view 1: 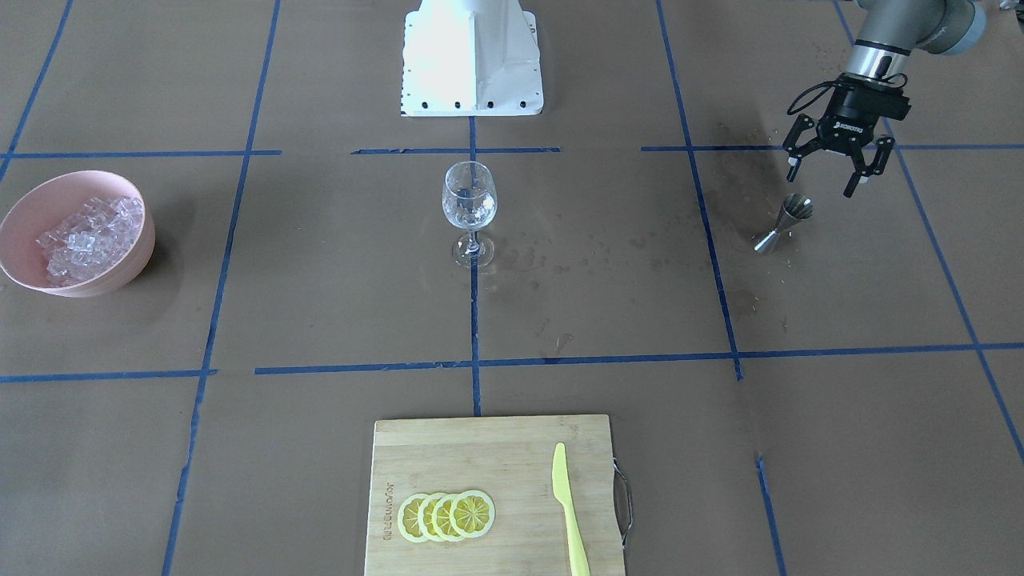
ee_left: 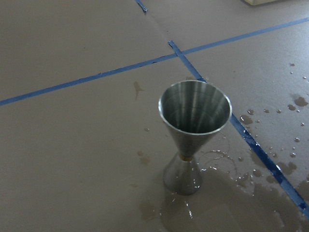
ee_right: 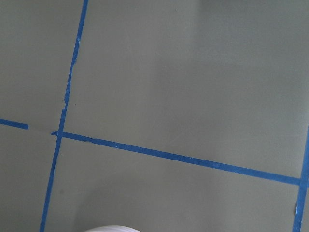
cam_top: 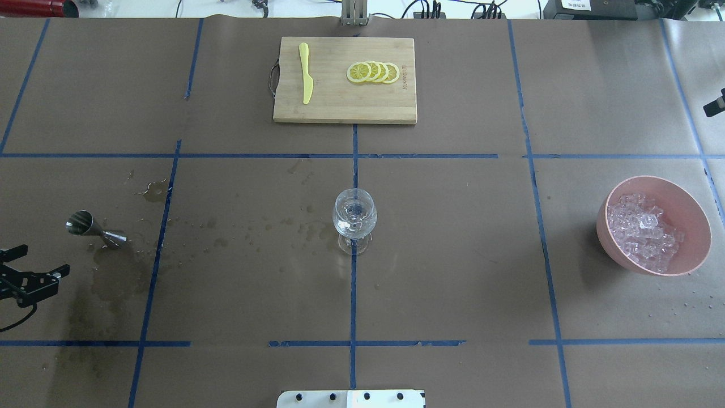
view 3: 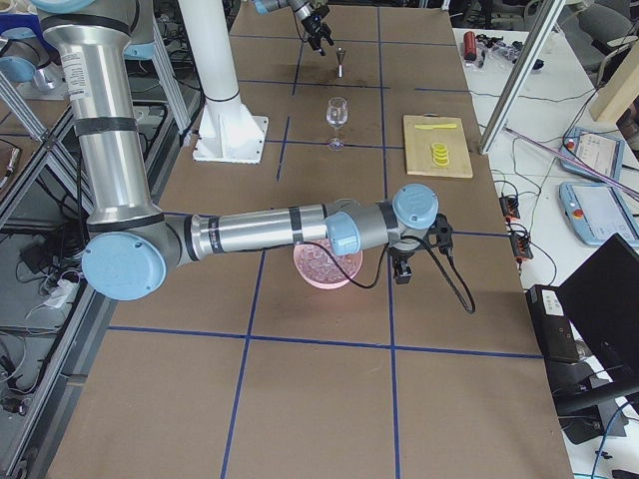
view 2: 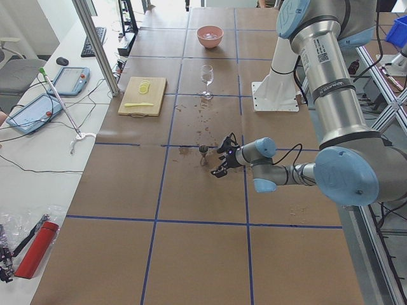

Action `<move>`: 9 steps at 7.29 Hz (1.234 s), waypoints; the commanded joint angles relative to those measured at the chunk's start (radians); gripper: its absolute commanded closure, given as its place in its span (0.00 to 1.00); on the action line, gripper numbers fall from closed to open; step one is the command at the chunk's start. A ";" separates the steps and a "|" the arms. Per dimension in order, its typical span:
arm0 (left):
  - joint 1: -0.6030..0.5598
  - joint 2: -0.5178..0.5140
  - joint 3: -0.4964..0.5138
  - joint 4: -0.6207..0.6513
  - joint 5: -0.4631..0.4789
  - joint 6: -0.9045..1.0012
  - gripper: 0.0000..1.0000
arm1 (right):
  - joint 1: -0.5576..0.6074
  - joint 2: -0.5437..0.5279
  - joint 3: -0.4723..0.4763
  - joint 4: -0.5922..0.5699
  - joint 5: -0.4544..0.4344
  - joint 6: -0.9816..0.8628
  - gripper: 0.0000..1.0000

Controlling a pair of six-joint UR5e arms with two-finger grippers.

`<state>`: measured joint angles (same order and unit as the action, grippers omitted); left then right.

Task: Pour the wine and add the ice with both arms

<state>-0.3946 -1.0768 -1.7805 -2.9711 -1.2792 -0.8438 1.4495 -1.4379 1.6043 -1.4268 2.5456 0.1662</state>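
Note:
A clear stemmed glass [view 1: 470,204] stands at the table's centre [cam_top: 354,218]. A steel jigger [view 1: 782,224] stands upright in a wet patch; its cup looks empty in the left wrist view [ee_left: 193,121]. Clear liquid shows in the glass and as dark wet marks [cam_top: 113,277] on the table. Ice cubes [cam_top: 643,232] fill a pink bowl [cam_top: 702,226]. My left gripper [view 1: 832,172] is open and empty, just behind and above the jigger. My right gripper [view 3: 404,269] hangs beside the bowl [view 3: 324,267]; it is open.
A bamboo cutting board [view 1: 488,448] at the operators' edge holds lemon slices [view 1: 446,514] and a yellow knife [view 1: 570,512]. The white pedestal [view 1: 472,56] stands at the robot's side. Splash marks [cam_top: 255,226] spread between jigger and glass.

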 commanded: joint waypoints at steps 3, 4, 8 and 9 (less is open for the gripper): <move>-0.472 -0.050 0.053 0.004 -0.589 0.069 0.01 | -0.065 -0.117 0.164 0.000 -0.021 0.229 0.00; -0.583 -0.077 0.053 0.009 -0.727 0.069 0.01 | -0.116 -0.140 0.180 0.005 -0.062 0.299 0.00; -0.808 -0.206 0.050 0.192 -0.985 0.054 0.00 | -0.340 -0.262 0.201 0.380 -0.189 0.696 0.00; -0.808 -0.206 0.068 0.192 -0.983 0.054 0.00 | -0.380 -0.277 0.201 0.405 -0.221 0.720 0.01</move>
<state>-1.1930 -1.2799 -1.7271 -2.7859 -2.2567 -0.7858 1.1304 -1.6950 1.8040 -1.0772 2.3646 0.8145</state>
